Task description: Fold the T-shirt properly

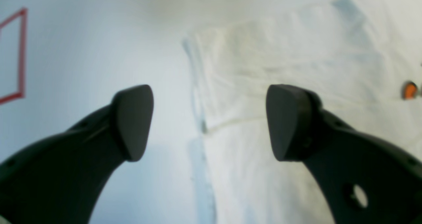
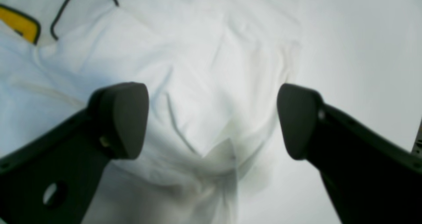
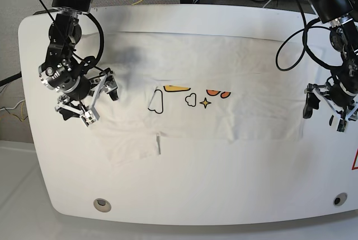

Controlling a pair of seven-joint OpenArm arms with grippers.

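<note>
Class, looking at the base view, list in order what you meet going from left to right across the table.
Right gripper → black-outlined cloud print → yellow star print → T-shirt's right edge → left gripper.

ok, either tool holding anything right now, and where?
Nothing held. The left tool is open above the edge of the white cotton T-shirt with cloud prints; the right tool is open over bunched fabric at its other end.

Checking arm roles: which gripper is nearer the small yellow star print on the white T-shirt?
Right. The right gripper hovers over the shirt's edge; the left gripper is off the far edge, farther from the star.
</note>
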